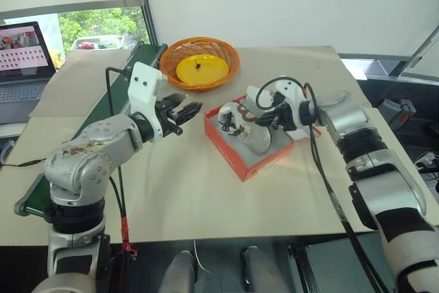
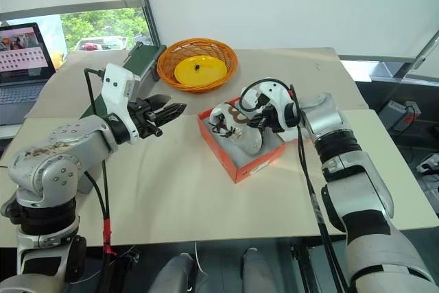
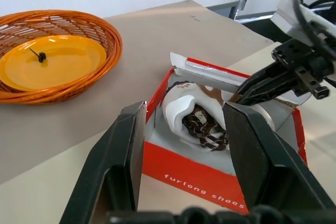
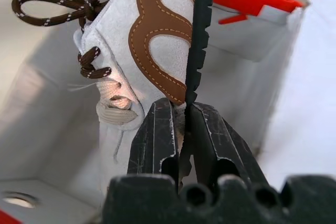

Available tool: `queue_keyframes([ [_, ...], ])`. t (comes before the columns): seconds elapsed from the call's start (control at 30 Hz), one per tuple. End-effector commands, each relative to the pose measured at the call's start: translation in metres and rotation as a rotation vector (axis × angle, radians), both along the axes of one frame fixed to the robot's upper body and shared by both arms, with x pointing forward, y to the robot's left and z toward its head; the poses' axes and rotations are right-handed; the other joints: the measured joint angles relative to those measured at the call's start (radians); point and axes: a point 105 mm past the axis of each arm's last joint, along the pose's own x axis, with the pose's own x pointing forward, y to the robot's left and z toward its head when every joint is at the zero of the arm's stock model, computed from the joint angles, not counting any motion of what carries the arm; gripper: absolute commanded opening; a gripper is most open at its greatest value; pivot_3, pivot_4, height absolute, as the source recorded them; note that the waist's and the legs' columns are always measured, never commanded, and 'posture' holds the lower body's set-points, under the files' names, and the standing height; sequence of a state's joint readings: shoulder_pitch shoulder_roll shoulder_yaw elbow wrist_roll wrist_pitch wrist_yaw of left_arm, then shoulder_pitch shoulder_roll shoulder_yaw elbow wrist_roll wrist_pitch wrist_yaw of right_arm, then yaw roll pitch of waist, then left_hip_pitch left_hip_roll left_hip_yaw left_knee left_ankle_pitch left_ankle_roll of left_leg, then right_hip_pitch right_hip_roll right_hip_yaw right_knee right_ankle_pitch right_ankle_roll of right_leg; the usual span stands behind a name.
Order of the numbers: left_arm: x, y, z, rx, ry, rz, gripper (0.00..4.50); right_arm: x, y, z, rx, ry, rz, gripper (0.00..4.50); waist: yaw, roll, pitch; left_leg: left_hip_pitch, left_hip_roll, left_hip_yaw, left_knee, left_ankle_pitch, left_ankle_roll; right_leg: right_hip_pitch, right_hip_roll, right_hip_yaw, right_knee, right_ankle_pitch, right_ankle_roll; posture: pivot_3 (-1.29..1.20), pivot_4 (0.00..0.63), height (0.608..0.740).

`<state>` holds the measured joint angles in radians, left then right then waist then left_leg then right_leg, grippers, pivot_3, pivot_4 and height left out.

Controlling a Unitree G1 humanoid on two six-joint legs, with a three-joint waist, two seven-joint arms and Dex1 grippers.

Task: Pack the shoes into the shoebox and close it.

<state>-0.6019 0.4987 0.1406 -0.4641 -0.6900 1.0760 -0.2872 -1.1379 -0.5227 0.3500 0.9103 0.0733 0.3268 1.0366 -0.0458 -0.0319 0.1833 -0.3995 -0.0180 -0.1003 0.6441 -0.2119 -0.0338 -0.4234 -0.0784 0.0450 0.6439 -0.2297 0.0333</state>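
The right gripper (image 4: 185, 124) pinches a shoe (image 4: 152, 51) by its edge, at about the rim of the red shoebox (image 1: 236, 159). The left gripper (image 1: 184, 113) waits beside it, open and empty. If the thin pinch slips, the shoe could land crooked and block the lid.

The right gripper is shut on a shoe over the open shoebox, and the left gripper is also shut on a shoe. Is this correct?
Not fully. The left gripper is open and holds nothing, as the left wrist view shows; it hovers beside the shoebox. The rest is correct: the right gripper is shut on a shoe over the open box.
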Motion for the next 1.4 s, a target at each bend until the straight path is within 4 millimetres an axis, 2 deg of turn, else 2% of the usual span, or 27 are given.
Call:
queue_keyframes([
  [0.03, -0.007, 0.0, 0.013, -0.008, -0.054, 0.001, 2.47, 0.009, -0.011, 0.004, -0.09, -0.078, -0.017, 0.09, 0.0, 0.0, 0.0, 0.0, 0.0, 0.0, 0.0, 0.0, 0.0, 0.0, 0.0, 0.0, 0.0, 0.0, 0.0, 0.0, 0.15, 0.74],
  [0.17, -0.007, 0.0, 0.013, -0.008, -0.054, 0.008, 2.47, 0.013, -0.019, -0.006, -0.153, -0.084, -0.042, 0.09, -0.002, 0.0, 0.0, 0.0, 0.0, 0.0, 0.0, 0.0, 0.0, 0.0, 0.0, 0.0, 0.0, 0.0, 0.0, 0.0, 0.15, 0.74],
  [0.4, -0.009, -0.003, 0.013, -0.022, -0.057, 0.014, 2.47, 0.015, -0.023, -0.025, -0.155, -0.069, -0.113, 0.09, -0.001, 0.0, 0.0, 0.003, 0.0, 0.0, 0.0, 0.0, -0.001, 0.003, 0.0, 0.0, 0.0, 0.0, 0.0, 0.0, 0.15, 0.74],
  [0.67, -0.007, -0.006, 0.014, -0.027, -0.061, 0.015, 2.47, 0.02, -0.023, -0.022, -0.167, -0.101, -0.164, 0.09, -0.002, 0.0, 0.0, 0.004, 0.0, 0.0, 0.0, 0.002, -0.004, 0.004, 0.0, 0.0, 0.003, 0.0, 0.0, 0.0, 0.15, 0.74],
  [0.73, -0.006, -0.008, 0.014, -0.028, -0.061, 0.007, 2.52, 0.019, -0.015, -0.022, -0.157, -0.098, -0.13, 1.05, -0.002, 0.0, 0.0, 0.005, 0.0, 0.0, 0.0, 0.002, -0.004, 0.004, 0.0, 0.0, 0.003, 0.0, 0.0, 0.0, 0.15, 0.74],
  [0.77, -0.006, -0.009, 0.014, -0.028, -0.062, 0.005, 2.52, 0.018, -0.012, -0.021, -0.154, -0.099, -0.116, 1.27, -0.002, 0.0, 0.0, 0.005, 0.0, 0.0, 0.0, 0.003, -0.004, 0.004, 0.0, 0.0, 0.003, 0.0, 0.0, 0.0, 0.15, 0.74],
  [0.93, -0.006, -0.009, 0.014, -0.027, -0.062, 0.0, 2.52, 0.015, 0.0, 0.001, -0.095, -0.123, -0.072, 2.96, -0.002, 0.0, 0.0, 0.004, 0.0, 0.0, 0.0, 0.003, -0.004, 0.003, 0.0, 0.0, 0.003, 0.0, 0.0, 0.0, 0.15, 0.74],
  [1.03, -0.005, -0.008, 0.013, -0.022, -0.059, 0.0, 2.52, 0.01, 0.006, 0.031, -0.033, -0.153, -0.05, 3.88, -0.002, 0.0, 0.0, 0.002, 0.0, 0.0, 0.0, 0.003, -0.004, 0.001, 0.0, 0.0, 0.003, 0.0, 0.0, 0.0, 0.15, 0.74],
  [1.13, -0.004, -0.006, 0.013, -0.016, -0.057, 0.005, 2.52, -0.005, 0.013, 0.063, 0.036, -0.178, -0.01, 3.88, -0.001, 0.0, 0.0, 0.001, 0.0, -0.001, 0.0, 0.003, -0.004, 0.0, 0.0, 0.0, 0.003, 0.0, 0.0, 0.0, 0.15, 0.74],
  [1.23, -0.002, 0.001, 0.012, -0.005, -0.056, 0.028, 2.52, -0.028, 0.022, 0.089, 0.115, -0.184, 0.052, 3.88, 0.0, 0.0, 0.0, 0.001, 0.0, -0.001, 0.0, 0.002, -0.004, 0.0, 0.0, 0.0, 0.003, 0.0, 0.0, 0.0, 0.15, 0.74],
  [1.4, 0.004, 0.019, 0.011, 0.008, -0.062, 0.115, 2.52, -0.07, 0.043, 0.116, 0.374, -0.116, 0.196, 3.88, 0.0, 0.0, 0.0, 0.001, 0.0, -0.001, 0.0, 0.002, -0.004, 0.0, 0.0, 0.0, 0.003, 0.0, 0.0, 0.0, 0.15, 0.74],
])
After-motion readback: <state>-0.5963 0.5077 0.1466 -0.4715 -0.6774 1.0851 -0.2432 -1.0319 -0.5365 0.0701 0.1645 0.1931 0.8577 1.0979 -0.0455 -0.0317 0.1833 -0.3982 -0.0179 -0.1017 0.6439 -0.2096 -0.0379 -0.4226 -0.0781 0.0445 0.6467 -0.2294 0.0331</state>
